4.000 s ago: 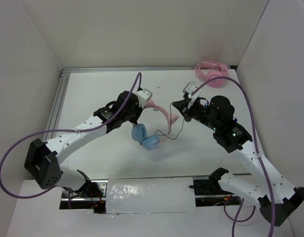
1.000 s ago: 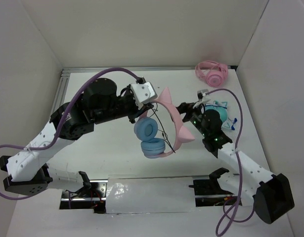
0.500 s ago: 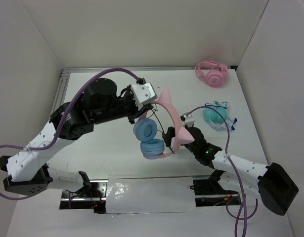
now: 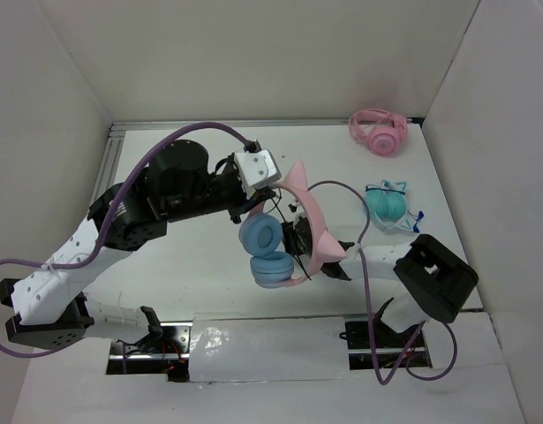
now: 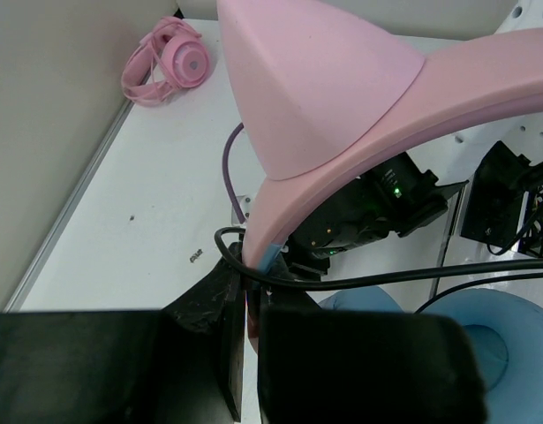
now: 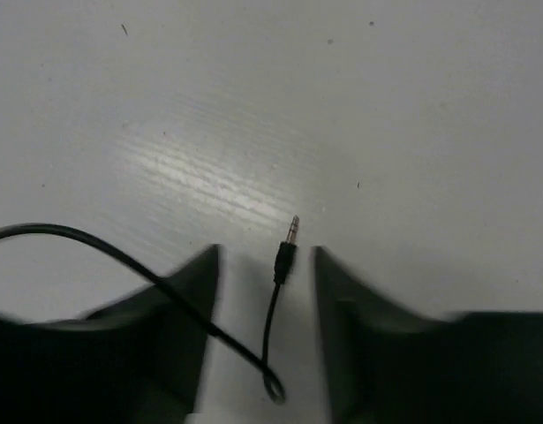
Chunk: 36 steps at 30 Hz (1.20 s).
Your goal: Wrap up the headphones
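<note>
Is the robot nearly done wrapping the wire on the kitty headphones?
Not yet. Done: the left gripper holds the headphones up by the pink band, with the cable laid across it. In hand: the plug sits between the open jaws of the right gripper. Left: winding the loose cable.

Left end effector [image 5: 251,309] closed, raised; right end effector [image 6: 267,258] parted, low
</note>
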Tool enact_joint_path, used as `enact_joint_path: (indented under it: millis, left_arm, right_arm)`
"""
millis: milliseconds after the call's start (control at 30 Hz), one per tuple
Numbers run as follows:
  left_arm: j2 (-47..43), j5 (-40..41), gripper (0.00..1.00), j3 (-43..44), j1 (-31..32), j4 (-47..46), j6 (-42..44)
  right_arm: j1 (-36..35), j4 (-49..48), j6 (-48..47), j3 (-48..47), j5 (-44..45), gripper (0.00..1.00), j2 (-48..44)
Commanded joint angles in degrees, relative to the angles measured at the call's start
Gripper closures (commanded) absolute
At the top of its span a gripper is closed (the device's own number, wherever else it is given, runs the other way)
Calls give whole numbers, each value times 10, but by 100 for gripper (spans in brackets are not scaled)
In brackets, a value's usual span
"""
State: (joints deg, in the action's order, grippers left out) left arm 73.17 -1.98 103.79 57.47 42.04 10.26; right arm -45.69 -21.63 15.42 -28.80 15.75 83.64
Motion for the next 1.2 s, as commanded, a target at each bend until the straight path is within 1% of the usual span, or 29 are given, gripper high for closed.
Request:
enact_joint_path:
  millis: [0,33,67,100,133,200,233,267,333,367,400,433,467,500,533,567,600,633,733,767,900,933,967,1000,1067,1167]
  left_arm:
    - [-12,-6,100,38,1,-43,-14]
    - [-10,-1,100,37,1,-41,-14]
    - [-13,4,100,30,1,-42,-15]
    - [-16,17,100,19,1,-50,-13]
    - [-16,17,100,19,1,-50,-12]
    - [-21,61,100,-2,-8,-63,-9]
    - [-21,65,100,-7,-19,-64,-15]
    - [-21,67,100,-15,-44,-64,-19]
    - [-26,70,100,-38,-70,-70,-23]
    - [-29,63,100,-48,-96,-76,-24]
    - [-31,48,100,-57,-109,-83,-25]
    - [-38,41,100,-74,-131,-91,-25]
    - [-38,25,100,-78,-141,-100,-30]
    - [-38,4,100,-78,-154,-100,-32]
    - [-38,-11,100,-81,-178,-100,-35]
    - [-37,-21,100,-83,-187,-99,-37]
    - [-36,-31,100,-90,-195,-99,-33]
    - [-34,-24,100,-95,-206,-101,-32]
    - [-15,-6,100,-100,-236,-104,-33]
    - [-11,-6,100,-101,-245,-100,-32]
    - [7,-28,100,-105,-299,-105,-39]
    - [9,-44,100,-106,-316,-111,-44]
    - [9,-44,100,-106,-316,-111,-45]
    - [10,-52,100,-104,-331,-111,-47]
    - [10,-75,100,-100,-346,-111,-52]
    - [12,-69,100,-100,-365,-118,-56]
  right_arm:
    - [13,-103,-2,-19,5,61,9]
    - [21,-108,0,-8,-21,72,6]
    - [31,-105,14,-6,-37,100,0]
    - [54,-94,42,4,-53,100,-28]
    - [68,-92,43,16,-53,100,-29]
    - [92,-80,89,43,-55,100,-80]
    - [119,-67,105,68,-55,100,-100]
    - [132,-55,122,80,-50,100,-142]
    - [163,1,149,108,-38,100,-187]
    - [175,23,164,111,-20,100,-227]
    - [187,58,169,118,-18,100,-244]
    - [222,77,181,118,-17,100,-274]
    - [242,115,185,108,-4,100,-287]
    - [263,130,183,100,-5,100,-298]
    - [308,144,193,92,-12,100,-316]
    - [330,158,192,75,-39,100,-323]
    - [348,166,195,66,-47,100,-331]
    - [376,181,203,53,-48,100,-333]
    - [415,201,201,19,-62,100,-326]
    - [424,207,190,1,-82,100,-320]
    - [470,229,182,-33,-82,100,-282]
    - [491,233,183,-39,-96,100,-271]
    - [503,233,183,-40,-96,100,-271]
    - [515,230,185,-40,-113,100,-263]
    - [530,219,183,-31,-135,100,-254]
    - [529,199,174,-26,-172,100,-247]
